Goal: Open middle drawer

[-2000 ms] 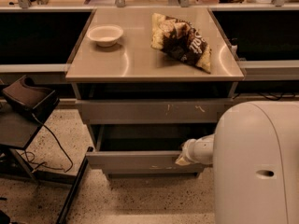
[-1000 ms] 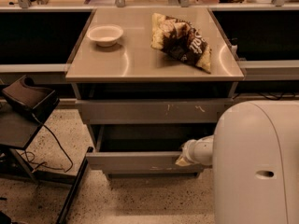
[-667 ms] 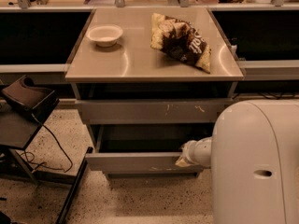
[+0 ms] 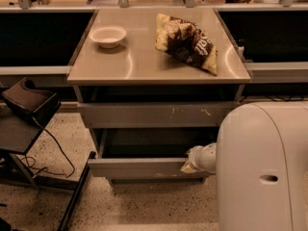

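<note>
The middle drawer (image 4: 139, 168) is a wide, shallow grey drawer with a plain flat front and faint scuffs at its lower edge. It stands pulled out from the cabinet, and its dark inside (image 4: 149, 146) shows behind the front. Above it is a larger grey front with pale scratch marks (image 4: 154, 114), which is closed. My gripper (image 4: 191, 160) is at the right end of the middle drawer's front, at its top edge. The pale wrist (image 4: 207, 158) reaches in from the right. My white body hides the drawer's right corner.
A white bowl (image 4: 108, 35) and a chip bag (image 4: 185, 42) lie on the countertop (image 4: 130, 66). A dark chair with a black object (image 4: 29, 102) and cables stands on the left. A black bar (image 4: 77, 191) slants on the speckled floor. My white body (image 4: 262, 167) fills the lower right.
</note>
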{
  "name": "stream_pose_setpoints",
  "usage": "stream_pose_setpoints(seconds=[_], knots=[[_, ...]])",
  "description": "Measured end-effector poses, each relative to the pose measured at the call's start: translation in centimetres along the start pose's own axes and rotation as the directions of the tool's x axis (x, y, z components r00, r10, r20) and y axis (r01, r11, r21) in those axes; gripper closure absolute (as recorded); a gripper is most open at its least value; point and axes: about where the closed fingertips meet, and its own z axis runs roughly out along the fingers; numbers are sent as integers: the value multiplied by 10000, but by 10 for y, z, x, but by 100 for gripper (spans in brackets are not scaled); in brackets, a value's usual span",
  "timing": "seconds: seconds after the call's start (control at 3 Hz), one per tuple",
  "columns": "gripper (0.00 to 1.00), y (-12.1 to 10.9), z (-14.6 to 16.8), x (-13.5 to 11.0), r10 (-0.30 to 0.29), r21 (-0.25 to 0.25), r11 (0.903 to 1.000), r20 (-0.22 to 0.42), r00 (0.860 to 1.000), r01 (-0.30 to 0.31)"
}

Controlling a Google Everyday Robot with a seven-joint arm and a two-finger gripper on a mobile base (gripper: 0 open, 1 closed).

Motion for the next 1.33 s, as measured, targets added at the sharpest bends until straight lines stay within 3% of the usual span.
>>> stream_pose_setpoints(seconds=[0.67,1.0,1.33], knots=[[100,5,-3,0,65,32,10000,93,9999,-66],[100,9,-7,-7,61,7,10000,468,9989,-62],[100,34,-13,-10,-114,-126,9998,1107,9938,128]])
